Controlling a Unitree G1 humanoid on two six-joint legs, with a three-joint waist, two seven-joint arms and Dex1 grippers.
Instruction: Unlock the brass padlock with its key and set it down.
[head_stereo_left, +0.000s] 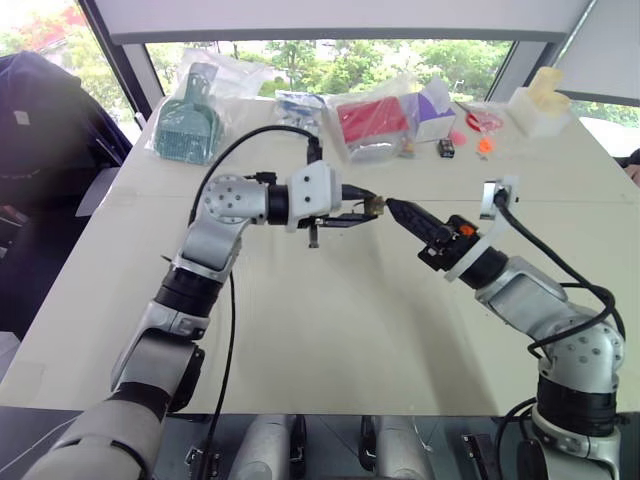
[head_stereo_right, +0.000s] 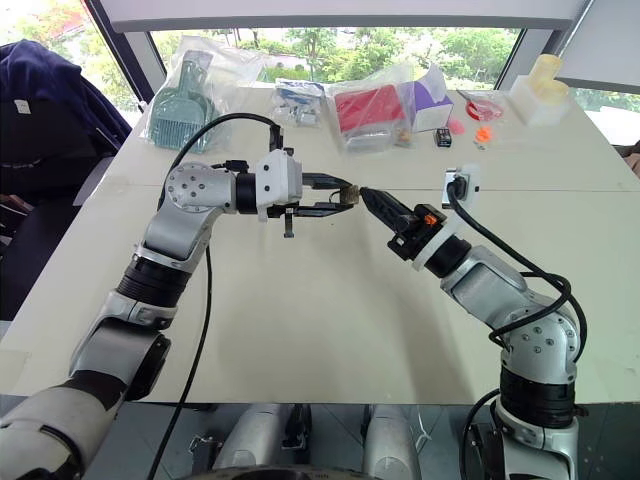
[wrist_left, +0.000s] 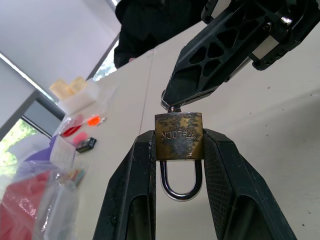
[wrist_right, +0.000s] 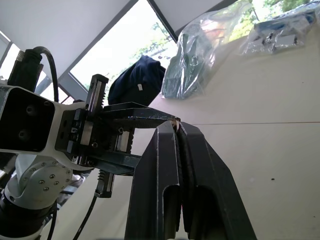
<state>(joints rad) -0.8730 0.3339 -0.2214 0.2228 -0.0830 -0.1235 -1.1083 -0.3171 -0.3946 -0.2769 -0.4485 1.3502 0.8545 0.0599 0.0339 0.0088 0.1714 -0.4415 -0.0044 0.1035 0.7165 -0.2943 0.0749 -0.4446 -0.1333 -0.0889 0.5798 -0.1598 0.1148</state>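
The left hand (wrist_left: 181, 150) clamps the padlock (wrist_left: 178, 136) by its brass body between both fingers (wrist_left: 135, 185), shackle (wrist_left: 178, 181) hanging back toward the wrist, keyhole end pointing away. The right hand (wrist_left: 172, 102) meets that far end, its closed black tips pinching a sliver of key (wrist_left: 175, 108) at the lock's face. Beyond the hands, on the counter (wrist_left: 280, 115), lie plastic bags (wrist_left: 35, 200), a small black object (wrist_left: 86, 144) and a white box (wrist_left: 77, 95).

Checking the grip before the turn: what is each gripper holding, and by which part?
Left gripper clamps the brass padlock by its body sides. Right gripper pinches the key at the keyhole end.
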